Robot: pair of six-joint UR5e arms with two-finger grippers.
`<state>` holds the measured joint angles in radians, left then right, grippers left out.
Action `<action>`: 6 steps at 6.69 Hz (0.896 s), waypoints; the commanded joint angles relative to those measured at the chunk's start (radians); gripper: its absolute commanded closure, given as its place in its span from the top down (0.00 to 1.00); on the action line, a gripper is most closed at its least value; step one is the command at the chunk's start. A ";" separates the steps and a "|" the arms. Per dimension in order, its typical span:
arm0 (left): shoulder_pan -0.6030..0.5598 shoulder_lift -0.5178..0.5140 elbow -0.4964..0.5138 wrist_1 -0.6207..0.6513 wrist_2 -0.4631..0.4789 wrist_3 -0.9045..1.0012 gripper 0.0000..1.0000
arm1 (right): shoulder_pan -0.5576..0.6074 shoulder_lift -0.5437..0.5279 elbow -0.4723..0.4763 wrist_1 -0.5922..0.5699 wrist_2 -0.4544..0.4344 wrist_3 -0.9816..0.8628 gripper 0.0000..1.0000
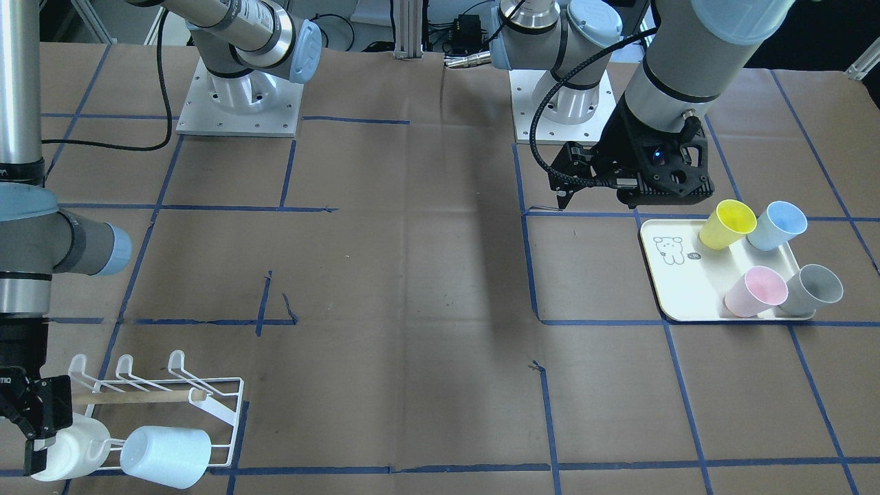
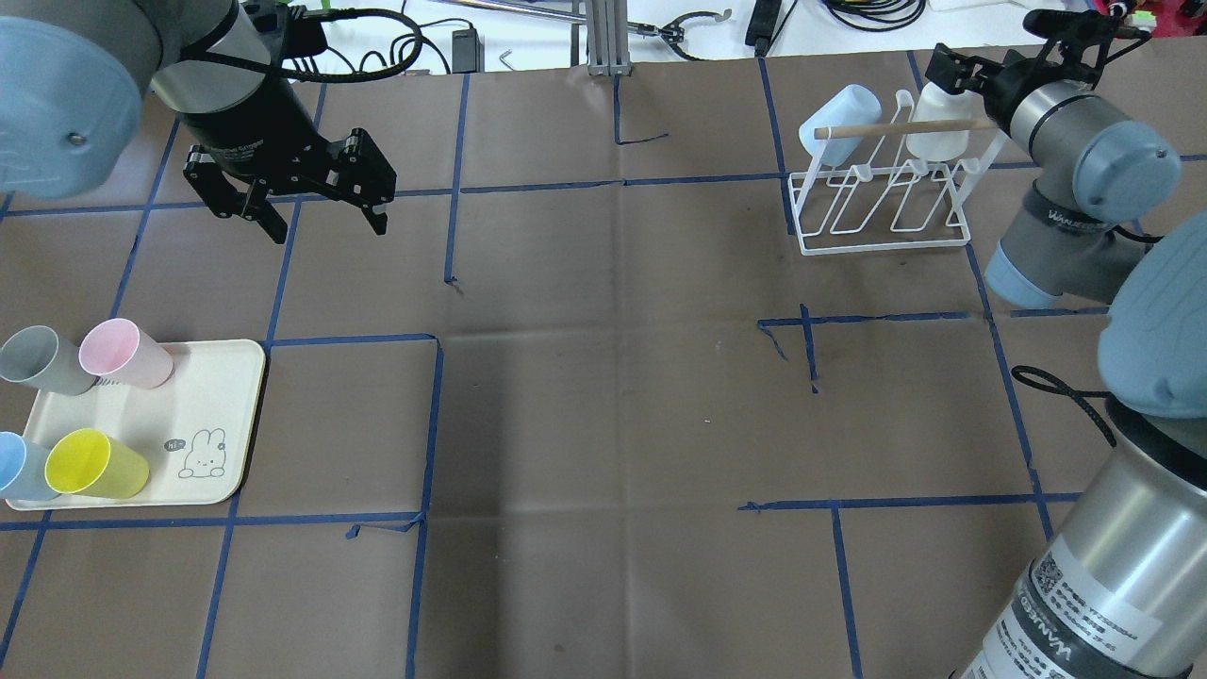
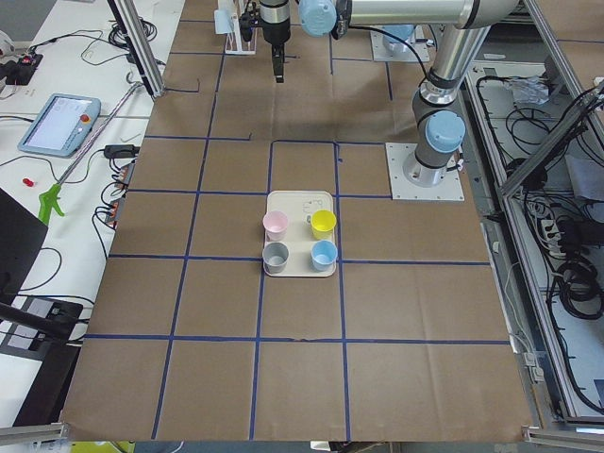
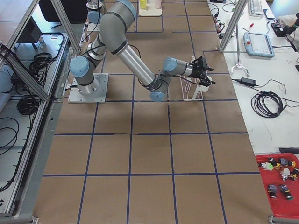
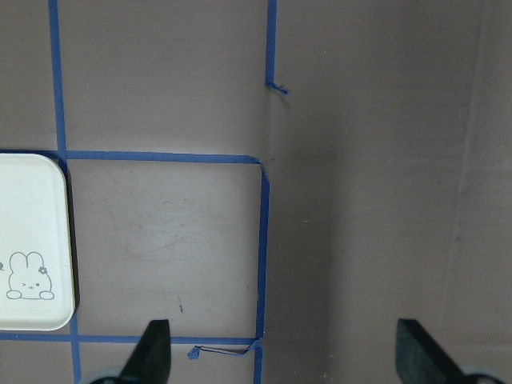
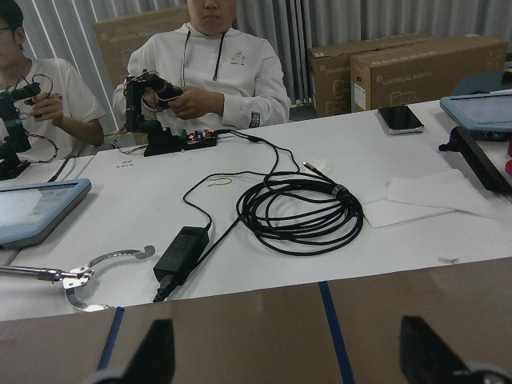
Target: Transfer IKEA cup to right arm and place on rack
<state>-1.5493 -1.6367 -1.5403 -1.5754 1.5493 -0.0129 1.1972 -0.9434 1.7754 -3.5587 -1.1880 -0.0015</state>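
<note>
The white wire rack [image 1: 218,404] with a wooden dowel stands at the table's far right corner and also shows in the overhead view [image 2: 886,229]. A white cup [image 1: 72,443] and a pale blue cup [image 1: 165,457] lie on it. My right gripper [image 1: 31,440] is right by the white cup. Its fingers stand wide apart in the right wrist view [image 6: 292,352], with nothing between them. My left gripper [image 2: 311,212] hangs open and empty above the table, beyond the tray. The left wrist view [image 5: 284,352] shows bare table between its fingers.
A cream tray [image 2: 203,396] with a bunny drawing holds yellow [image 2: 94,464], pale blue [image 2: 19,467], pink [image 2: 123,354] and grey [image 2: 42,360] cups at my left. Operators and cables are at a white desk past the table's far edge.
</note>
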 commanded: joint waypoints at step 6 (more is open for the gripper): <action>-0.002 0.000 0.000 0.000 0.000 -0.001 1.00 | 0.142 -0.409 -0.091 1.023 -0.218 -0.045 1.00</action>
<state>-1.5508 -1.6366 -1.5401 -1.5754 1.5493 -0.0138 1.2960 -1.2951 1.7134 -2.7194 -1.3543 -0.0540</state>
